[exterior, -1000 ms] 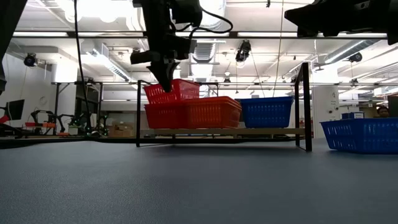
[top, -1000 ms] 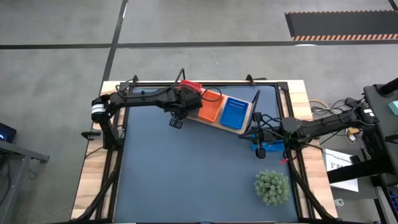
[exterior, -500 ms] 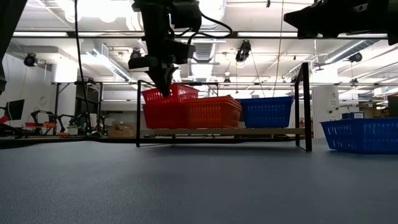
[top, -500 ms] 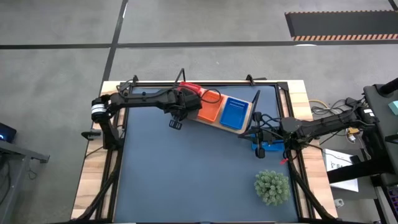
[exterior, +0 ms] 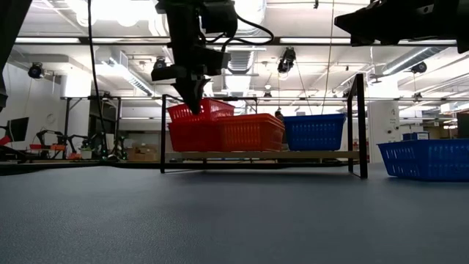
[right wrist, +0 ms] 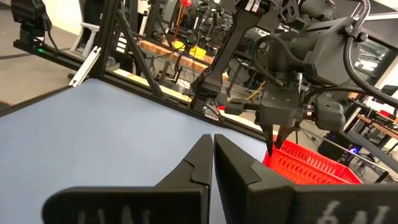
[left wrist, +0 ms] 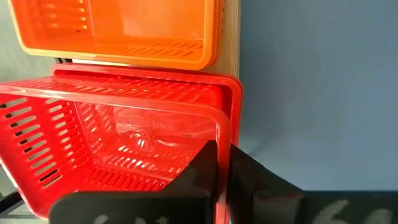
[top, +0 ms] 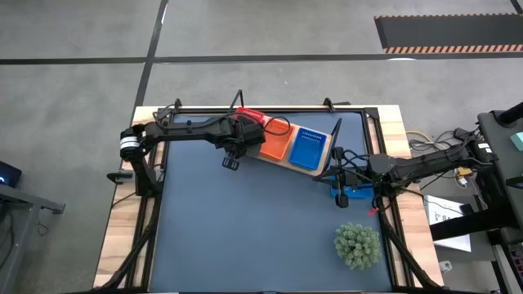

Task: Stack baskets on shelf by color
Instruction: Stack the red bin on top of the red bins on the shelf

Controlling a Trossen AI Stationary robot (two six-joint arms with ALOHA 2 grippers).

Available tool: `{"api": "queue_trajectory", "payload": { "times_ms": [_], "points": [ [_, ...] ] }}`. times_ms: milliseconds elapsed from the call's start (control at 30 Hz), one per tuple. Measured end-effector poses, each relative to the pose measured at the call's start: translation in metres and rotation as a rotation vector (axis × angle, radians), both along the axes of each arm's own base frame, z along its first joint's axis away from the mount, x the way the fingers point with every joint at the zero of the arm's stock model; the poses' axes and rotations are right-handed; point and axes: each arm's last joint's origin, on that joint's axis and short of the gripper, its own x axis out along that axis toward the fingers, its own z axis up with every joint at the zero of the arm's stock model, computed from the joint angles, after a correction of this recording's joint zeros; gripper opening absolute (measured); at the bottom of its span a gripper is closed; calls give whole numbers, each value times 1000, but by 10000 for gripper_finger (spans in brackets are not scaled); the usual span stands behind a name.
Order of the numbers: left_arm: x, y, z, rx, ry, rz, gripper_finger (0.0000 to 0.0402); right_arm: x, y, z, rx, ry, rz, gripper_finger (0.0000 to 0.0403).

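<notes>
On the shelf (exterior: 293, 155) stand a red basket (exterior: 189, 136), an orange basket (exterior: 250, 133) and a blue basket (exterior: 314, 132) side by side. A second red basket (left wrist: 124, 137) sits partly nested in the lower red one, its rim (exterior: 214, 108) standing above it. My left gripper (left wrist: 222, 149) is over the shelf's left end (top: 239, 133), shut on that upper red basket. My right gripper (right wrist: 212, 152) is shut and holds nothing; it hovers at the table's right side (top: 341, 175) above another blue basket (exterior: 425, 160) resting on the tabletop. My left gripper pinches the rim of the upper red basket's side wall (left wrist: 219, 127), one finger inside the basket and one outside. The fingers come from above, pointing down (exterior: 193, 108). The basket sits partly inside the lower red basket (left wrist: 235, 93), slightly tilted.
A green spiky plant (top: 357, 245) stands near the table's near right corner. The shelf's black wire end frames (exterior: 361, 125) rise at both ends. The dark-blue tabletop (top: 245, 220) stretches in front of the shelf. Lab equipment fills the room behind.
My left gripper has moved down a little, still shut on the upper red basket. The basket, tilted and held higher a second ago, has sunk deeper into the lower red basket and lies flatter. The right arm has kept still.
</notes>
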Motion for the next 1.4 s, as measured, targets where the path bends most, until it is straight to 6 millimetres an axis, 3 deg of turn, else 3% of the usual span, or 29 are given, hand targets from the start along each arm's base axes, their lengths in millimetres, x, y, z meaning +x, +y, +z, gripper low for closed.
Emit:
{"api": "queue_trajectory", "payload": {
  "times_ms": [500,867,1133,1400],
  "points": [
    [0,0,0,-3,-4,-1,2,0,0,0,5,0,0,9],
    [-1,-1,3,-2,-8,-4,89,0,0,0,8,2,0,9],
    [-4,-15,26,3,-82,-24,104,0,0,-1,7,12,0,9],
    [5,0,7,13,-130,38,104,0,0,-1,6,12,0,9]
  ]
}}
